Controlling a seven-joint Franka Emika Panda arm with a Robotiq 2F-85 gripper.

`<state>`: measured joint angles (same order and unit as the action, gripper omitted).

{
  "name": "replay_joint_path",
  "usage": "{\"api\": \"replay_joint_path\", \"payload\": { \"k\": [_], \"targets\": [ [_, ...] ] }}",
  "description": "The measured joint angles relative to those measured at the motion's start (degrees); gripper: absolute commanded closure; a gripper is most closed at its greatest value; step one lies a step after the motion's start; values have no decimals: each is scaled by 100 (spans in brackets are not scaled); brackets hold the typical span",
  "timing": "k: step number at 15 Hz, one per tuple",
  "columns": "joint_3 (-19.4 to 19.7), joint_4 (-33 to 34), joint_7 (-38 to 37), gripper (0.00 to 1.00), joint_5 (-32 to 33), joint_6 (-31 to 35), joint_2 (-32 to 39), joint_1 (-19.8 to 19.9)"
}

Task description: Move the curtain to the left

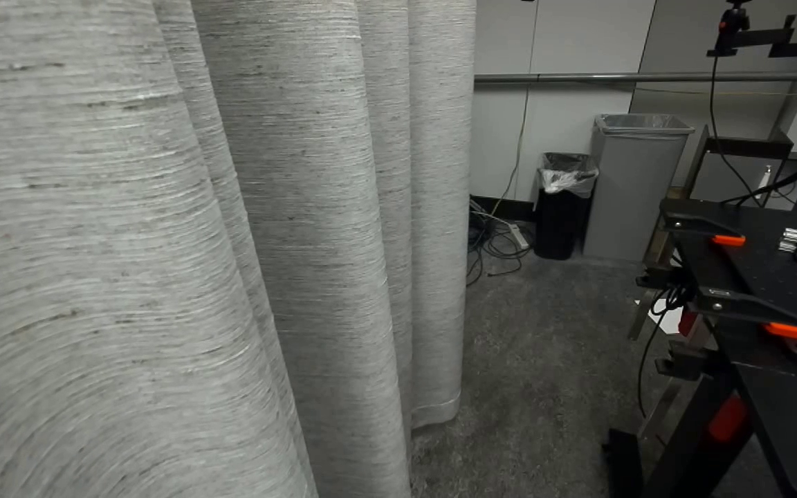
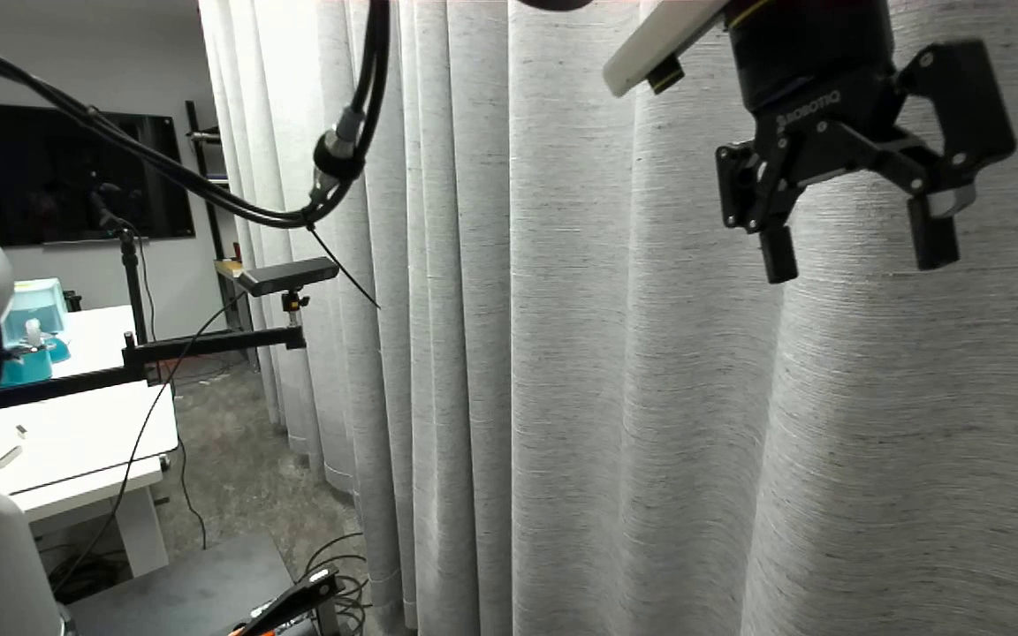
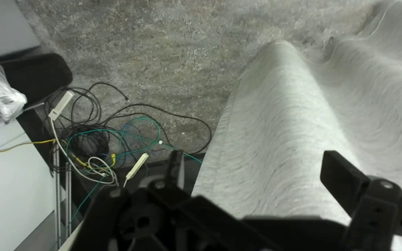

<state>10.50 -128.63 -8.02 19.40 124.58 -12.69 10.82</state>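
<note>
Our gripper [image 2: 857,254] hangs wide; we should pinch deep into the curtain [image 3: 302,129], three o'clock in the wrist view, before pulling.

In an exterior view, the Robotiq pincer [image 2: 859,252] is held pointing downward, slightly tilted, with its two black fingers [image 2: 778,255] parted by a wide gap. Above them, the word ROBOTIQ can be read on the black housing [image 2: 809,111], which is topped by a black wrist coupling [image 2: 814,49], cut off at the view's upper edge. At the left edge, white arm casing [image 2: 10,565] is partly shown. In the wrist view, the fingers are likewise seen well apart.
</note>
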Motion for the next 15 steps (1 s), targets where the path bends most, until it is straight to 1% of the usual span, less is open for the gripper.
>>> {"api": "replay_joint_path", "payload": {
  "k": [5, 10, 12, 15],
  "targets": [
    [1, 1109, -767, 0, 0, 294, 858, 19],
    [1, 2127, -1041, 0, 0, 326, 1578, 10],
    [0, 2316, -1044, 0, 0, 311, 1735, -16],
    [-1, 2324, -1042, 0, 0, 300, 1817, -64]
  ]
}}
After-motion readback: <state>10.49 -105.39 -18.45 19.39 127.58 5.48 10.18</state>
